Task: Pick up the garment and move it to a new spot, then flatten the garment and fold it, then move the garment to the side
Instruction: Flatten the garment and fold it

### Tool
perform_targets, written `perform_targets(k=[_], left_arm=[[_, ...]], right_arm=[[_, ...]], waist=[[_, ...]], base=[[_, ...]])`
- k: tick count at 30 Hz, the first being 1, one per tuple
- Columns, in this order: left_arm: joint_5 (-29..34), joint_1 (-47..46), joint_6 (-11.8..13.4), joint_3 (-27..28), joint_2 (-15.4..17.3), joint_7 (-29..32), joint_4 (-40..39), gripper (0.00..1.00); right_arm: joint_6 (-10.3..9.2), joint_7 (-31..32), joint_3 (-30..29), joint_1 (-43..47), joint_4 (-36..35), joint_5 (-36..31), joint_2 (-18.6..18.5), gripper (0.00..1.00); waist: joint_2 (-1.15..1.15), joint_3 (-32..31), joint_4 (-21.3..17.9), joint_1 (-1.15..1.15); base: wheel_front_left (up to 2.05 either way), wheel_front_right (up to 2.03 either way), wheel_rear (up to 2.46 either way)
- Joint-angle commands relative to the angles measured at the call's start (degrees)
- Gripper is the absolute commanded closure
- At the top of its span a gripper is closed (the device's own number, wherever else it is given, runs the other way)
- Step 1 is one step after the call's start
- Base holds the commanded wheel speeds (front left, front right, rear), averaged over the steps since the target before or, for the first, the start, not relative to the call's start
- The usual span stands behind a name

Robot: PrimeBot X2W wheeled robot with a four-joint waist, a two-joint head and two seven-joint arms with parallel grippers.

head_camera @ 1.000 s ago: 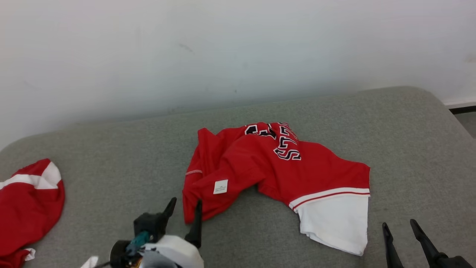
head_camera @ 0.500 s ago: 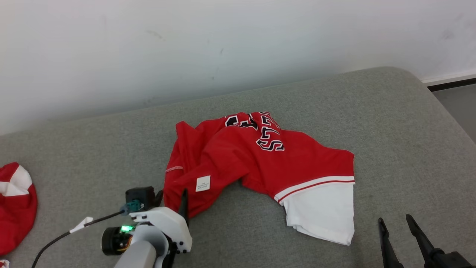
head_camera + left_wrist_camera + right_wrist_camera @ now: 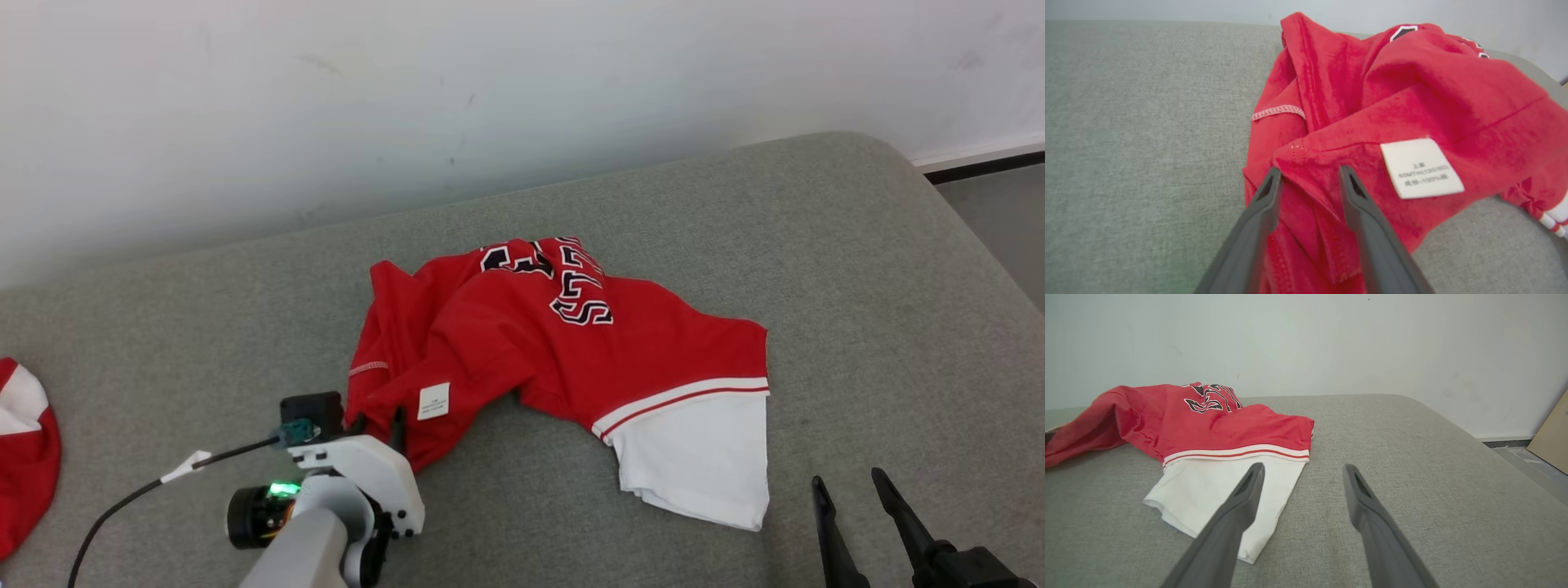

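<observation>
Two red-and-white garments: the central garment [image 3: 571, 343] and a second garment [image 3: 24, 457] at the left edge. One white label [image 3: 433, 401] on the central garment. One grey worktop [image 3: 857, 269]. Two grippers, the left gripper [image 3: 1309, 171] and the right gripper [image 3: 847, 478], each with two dark fingers [image 3: 1249, 490], four in all. One black cable [image 3: 122, 506] carrying one white tag [image 3: 189, 465]. One green light [image 3: 283, 488] on the left wrist. One tan board [image 3: 1551, 437] beside the wall.

The left claw [image 3: 1309, 170] now sits pushed into the garment's [image 3: 522, 343] near-left edge instead of just short of it, fingers [image 3: 1257, 228] closer together and straddling a red fold. The head camera aims further right.
</observation>
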Motion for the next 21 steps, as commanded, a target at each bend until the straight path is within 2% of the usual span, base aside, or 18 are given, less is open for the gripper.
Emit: perform_targets(k=[1,2,3,4,5,7,13,21], left_arm=[[-1.2,-0.8,-0.1,-0.4,0.2,-0.1,0.5,0.49],[-1.4,-0.9,-0.2,-0.7,0.2,0.0,0.8,0.58],[-1.5,-1.0,-0.2,-0.9,0.2,0.3,1.2,0.73],[-1.5,-1.0,-0.2,-0.9,0.2,0.3,1.2,0.73],[-1.5,-1.2,-0.1,-1.2,0.2,0.3,1.5,0.84],[-1.9,-1.6,-0.1,-1.6,0.2,0.2,2.1,1.00],[-3.1,-2.0,-0.6,-2.9,0.2,0.4,3.8,1.00],[-6.6,-1.3,-4.1,-6.0,0.2,-3.0,0.2,1.00]], right_arm=[[-0.13,0.1,-0.2,-0.7,0.2,0.2,-0.1,0.00],[-0.13,0.1,-0.2,-0.7,0.2,0.2,-0.2,0.00],[-0.13,0.1,-0.3,-0.8,0.3,0.2,-0.1,0.00],[-0.13,0.1,-0.3,-0.8,0.3,0.2,-0.1,0.00],[-0.13,0.1,-0.3,-0.8,0.4,0.2,-0.1,0.00],[-0.13,0.1,-0.4,-0.9,0.5,0.2,-0.1,0.00],[-0.13,0.1,-0.7,-0.8,0.6,0.4,0.1,0.00],[-0.13,0.1,-1.7,0.4,0.9,0.5,0.2,0.00]], waist=[[0.00,0.1,-0.2,0.00],[0.00,0.2,-0.3,0.00],[0.00,0.2,-0.4,0.00],[0.00,0.2,-0.4,0.00],[0.00,0.3,-0.5,0.00],[0.00,0.3,-0.6,0.00],[0.00,0.3,-0.8,0.00],[0.00,-0.8,0.1,0.00]], base=[[0.00,0.00,0.00],[0.00,0.00,0.00],[0.00,0.00,0.00],[0.00,0.00,0.00],[0.00,0.00,0.00],[0.00,0.00,0.00],[0.00,0.00,0.00],[0.00,0.00,0.00]])
